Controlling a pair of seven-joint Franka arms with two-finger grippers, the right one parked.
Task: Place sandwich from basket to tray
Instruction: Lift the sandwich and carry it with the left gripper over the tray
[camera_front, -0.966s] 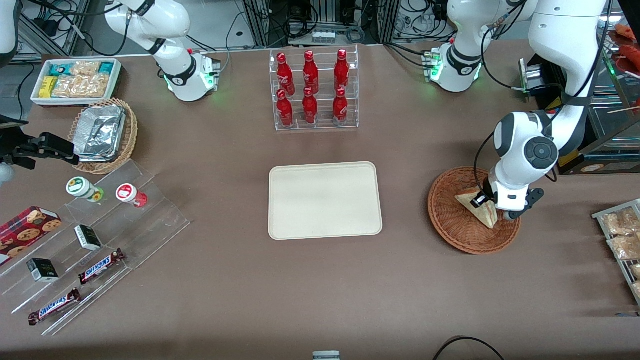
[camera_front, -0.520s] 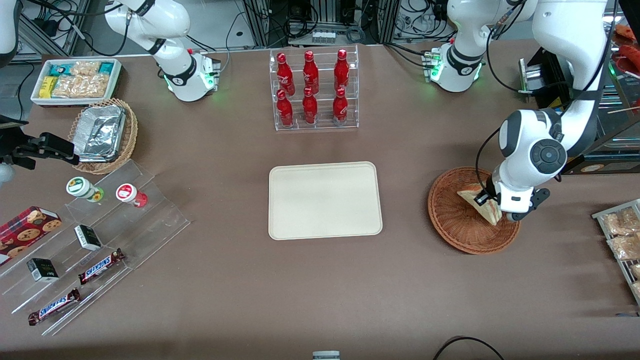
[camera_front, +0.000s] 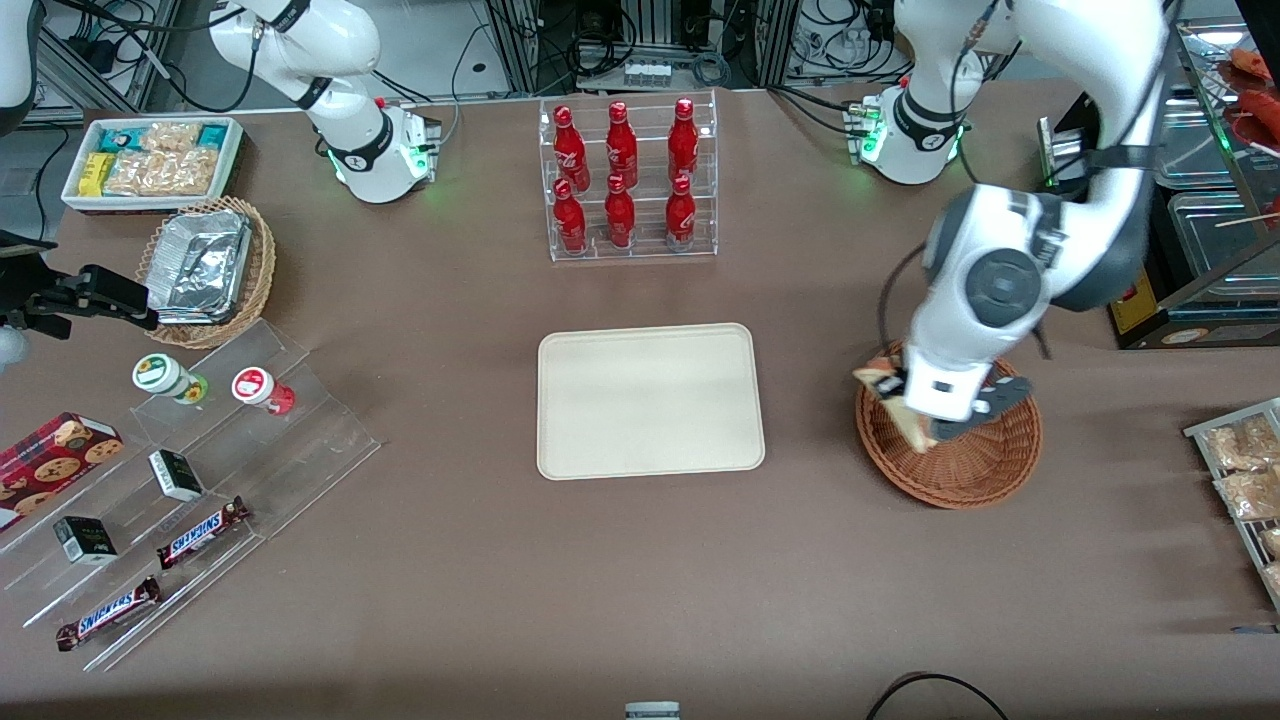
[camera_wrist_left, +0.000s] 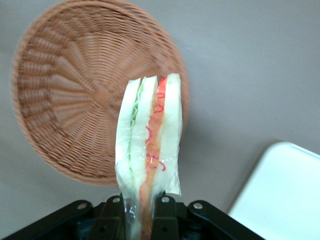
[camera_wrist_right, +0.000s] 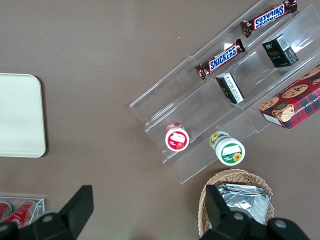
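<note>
My gripper (camera_front: 915, 408) (camera_wrist_left: 138, 220) is shut on the sandwich (camera_front: 893, 401) (camera_wrist_left: 147, 145), a cream wedge with red and green filling in clear wrap. It holds the wedge lifted above the tray-side rim of the round reddish-brown basket (camera_front: 975, 455) (camera_wrist_left: 65, 100), whose woven bottom lies bare. The cream-beige tray (camera_front: 650, 400) (camera_wrist_left: 285, 195) lies flat in the middle of the table, a short gap away from the basket toward the parked arm's end.
A clear rack of red bottles (camera_front: 627, 180) stands farther from the front camera than the tray. A wire rack of wrapped pastries (camera_front: 1240, 470) sits at the working arm's end. Acrylic steps with snacks (camera_front: 180, 480), a tan basket with foil containers (camera_front: 205, 270) and a white bin (camera_front: 150, 160) lie toward the parked arm's end.
The gripper has risen out of the basket with the sandwich and swung toward the tray. The wrist has turned. The basket now lies bare.
</note>
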